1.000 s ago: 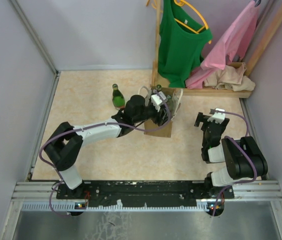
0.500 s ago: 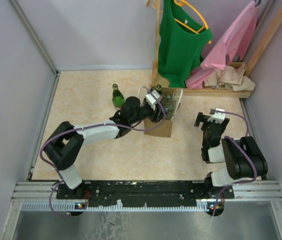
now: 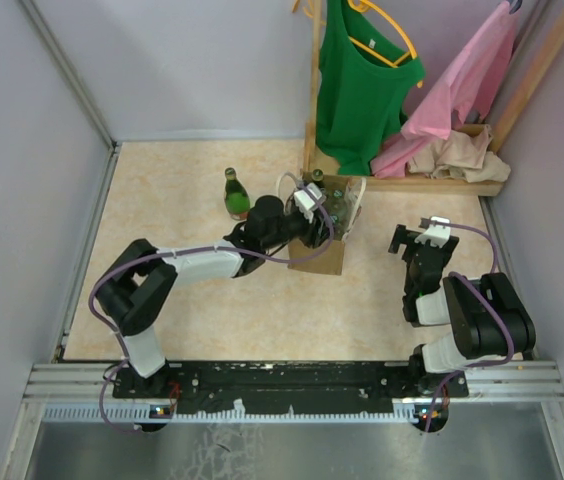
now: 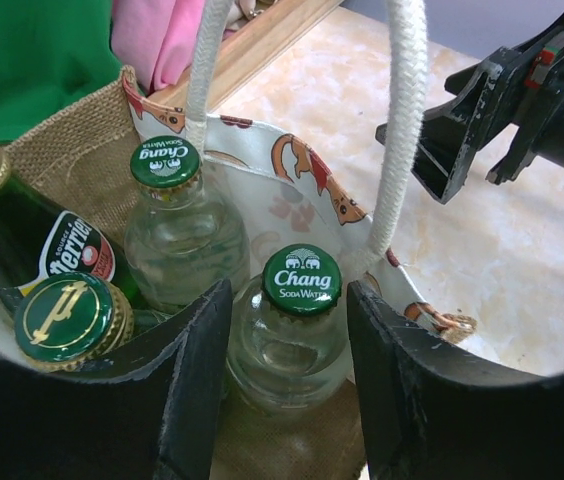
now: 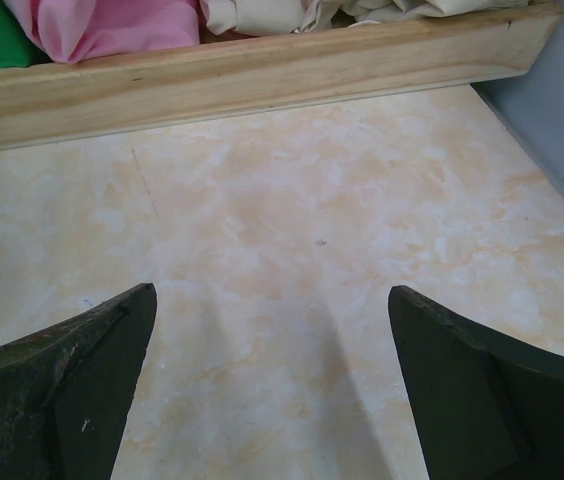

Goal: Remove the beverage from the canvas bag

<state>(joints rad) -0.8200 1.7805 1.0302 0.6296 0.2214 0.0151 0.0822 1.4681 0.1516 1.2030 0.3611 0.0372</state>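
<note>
- Four bottle tops show inside the canvas bag (image 4: 72, 150), which stands upright on the table (image 5: 292, 200) just in front of the wooden rack base (image 5: 262, 70).
- My left gripper (image 4: 289, 300) is down in the bag's mouth, partly closed, with its two fingers pressed to either side of the clear Chang bottle (image 4: 290, 335). The bottle sits in the bag, near its right-hand wall in the wrist view.
- Just behind it stands a second clear bottle (image 4: 167, 230) with a green cap. The two look close enough to touch, but I cannot be sure.
- A gold-crested green cap (image 4: 67, 318) sits hard against the outside of one finger, and a dark green Perrier bottle (image 4: 22, 235) leans behind that.
- One white rope handle (image 4: 402, 130) rises just beside the other finger, and the second handle (image 4: 205, 60) rises behind the far clear bottle.
- One more green bottle (image 3: 234, 193) stands on the table outside, left of the bag.
- My right gripper (image 5: 270, 300) is well apart to the right, fingers spread wide over the table top, holding nothing.
- A green shirt (image 3: 362, 80) and pink cloth (image 3: 462, 90) hang behind the bag, with beige cloth (image 3: 457, 155) heaped on the rack base.
</note>
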